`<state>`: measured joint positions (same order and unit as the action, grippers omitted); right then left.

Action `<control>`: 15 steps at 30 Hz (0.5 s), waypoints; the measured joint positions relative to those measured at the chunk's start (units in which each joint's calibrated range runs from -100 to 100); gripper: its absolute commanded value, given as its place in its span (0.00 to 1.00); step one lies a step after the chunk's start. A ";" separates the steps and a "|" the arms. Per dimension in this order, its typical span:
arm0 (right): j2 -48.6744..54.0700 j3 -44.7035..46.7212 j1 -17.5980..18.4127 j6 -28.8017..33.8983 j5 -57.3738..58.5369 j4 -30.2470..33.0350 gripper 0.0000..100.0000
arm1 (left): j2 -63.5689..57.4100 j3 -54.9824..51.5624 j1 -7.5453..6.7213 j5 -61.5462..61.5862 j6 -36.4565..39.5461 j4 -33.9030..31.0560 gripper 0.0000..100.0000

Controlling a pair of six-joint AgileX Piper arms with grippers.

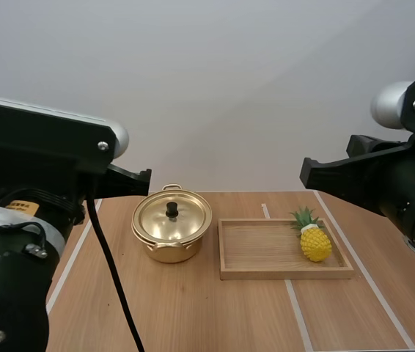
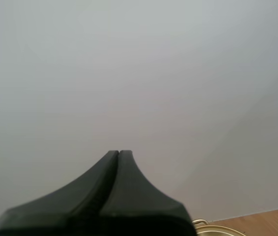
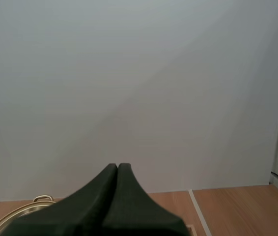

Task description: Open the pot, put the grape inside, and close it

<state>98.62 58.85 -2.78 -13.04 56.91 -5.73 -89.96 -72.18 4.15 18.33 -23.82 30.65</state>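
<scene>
The gold pot (image 1: 169, 253) stands upright on the table (image 1: 215, 315) toward its far edge, closed by its lid (image 1: 185, 220) with a black knob (image 1: 171, 210). The fruit, a yellow pineapple (image 1: 315, 243), apparently a toy, lies in the far right corner of the wooden tray (image 1: 281, 273).

We see bare table (image 1: 215, 315) across the lower frame. At centre the lidded pot (image 1: 169, 251) and wooden tray (image 1: 255, 249) stand just apart; a pineapple (image 1: 314, 242) blocks the tray's right end.
</scene>
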 measured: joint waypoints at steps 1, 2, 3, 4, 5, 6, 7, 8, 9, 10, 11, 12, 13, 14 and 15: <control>0.00 0.41 -0.30 -1.04 0.20 -1.45 0.00 | 0.00 -0.40 -0.54 -1.24 1.05 -2.21 0.00; 0.00 0.72 -0.66 -2.17 0.62 -2.80 0.00 | 0.00 -0.99 -1.00 -2.42 2.36 -4.39 0.00; 0.00 1.06 -1.07 -3.43 1.06 -4.23 0.00 | 0.00 -1.33 -1.34 -2.84 3.57 -5.90 0.00; 0.00 1.37 -1.52 -4.71 1.49 -5.42 0.00 | 0.00 -1.91 -1.45 -3.24 5.12 -7.37 0.00; 0.00 1.56 -1.79 -5.31 1.66 -5.96 0.00 | 0.00 -2.47 -1.51 -3.47 6.48 -8.27 0.00; 0.00 1.84 -2.32 -6.41 2.35 -6.57 0.00 | 0.00 -3.08 -1.60 -3.62 7.69 -8.93 0.00; 0.00 1.94 -2.64 -6.87 3.04 -7.01 0.00 | 0.00 -3.65 -1.70 -3.62 8.59 -9.50 0.00; 0.00 1.94 -2.74 -7.12 3.57 -7.15 0.00 | 0.00 -4.43 -1.70 -3.62 9.54 -9.66 0.00; 0.00 1.94 -2.91 -7.24 3.72 -7.25 0.00 | 0.00 -5.26 -1.70 -3.62 10.35 -9.94 0.00; 0.00 1.94 -2.99 -7.54 3.72 -7.25 0.00 | 0.00 -6.00 -1.70 -3.62 10.97 -9.92 0.00; 0.00 2.26 -2.99 -7.60 3.35 -7.38 0.00 | 0.00 -6.88 -1.61 -4.02 11.15 -10.04 0.00; 0.00 2.86 -2.99 -7.60 2.92 -7.38 0.00 | 0.00 -7.73 -1.40 -4.71 11.25 -10.03 0.00; 0.00 3.70 -2.99 -7.60 2.16 -7.48 0.00 | 0.00 -8.31 -1.10 -5.48 11.25 -10.19 0.00; 0.00 4.94 -2.99 -7.60 1.35 -7.46 0.00 | 0.00 -8.85 -0.79 -6.20 11.25 -10.34 0.00; 0.00 6.42 -2.99 -7.74 0.46 -7.46 0.00 | 0.00 -9.37 -0.52 -6.60 11.25 -10.34 0.00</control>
<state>98.62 65.28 -5.77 -20.79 57.37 -13.19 -89.96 -81.56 3.63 11.73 -12.57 20.32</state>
